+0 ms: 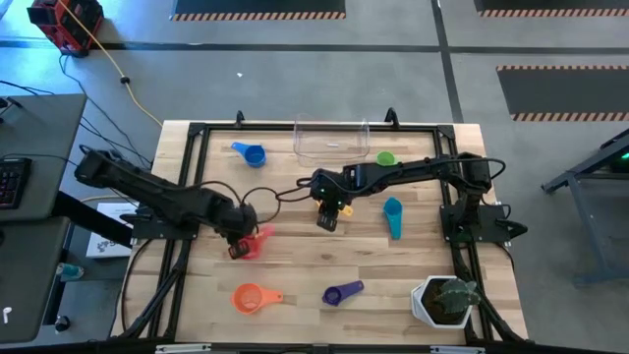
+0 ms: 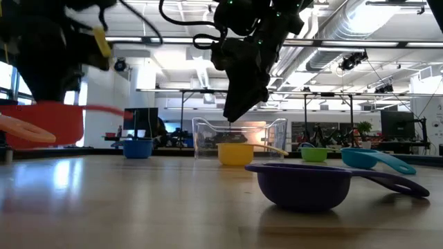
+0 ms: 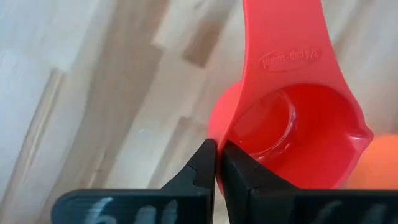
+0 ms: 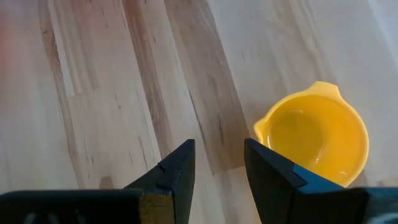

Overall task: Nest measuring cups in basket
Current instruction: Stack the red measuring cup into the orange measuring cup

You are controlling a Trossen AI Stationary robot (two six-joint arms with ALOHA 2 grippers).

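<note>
On table's left-centre: left gripper (image 3: 216, 163) pinched onto rim of pink cup (image 3: 292, 134), orange cup (image 1: 250, 297) just beside. At mid-table: right gripper (image 4: 219, 163) hovering with fingers parted, empty, yellow cup (image 4: 314, 140) just below and beside. Along far edge: clear basket (image 1: 331, 139), flanked by blue cup (image 1: 251, 153) and green cup (image 1: 385, 157). Right of centre: teal cup (image 1: 393, 215). Near front edge: purple cup (image 1: 340, 292).

Bare table (image 1: 295, 265) between scattered cups
</note>
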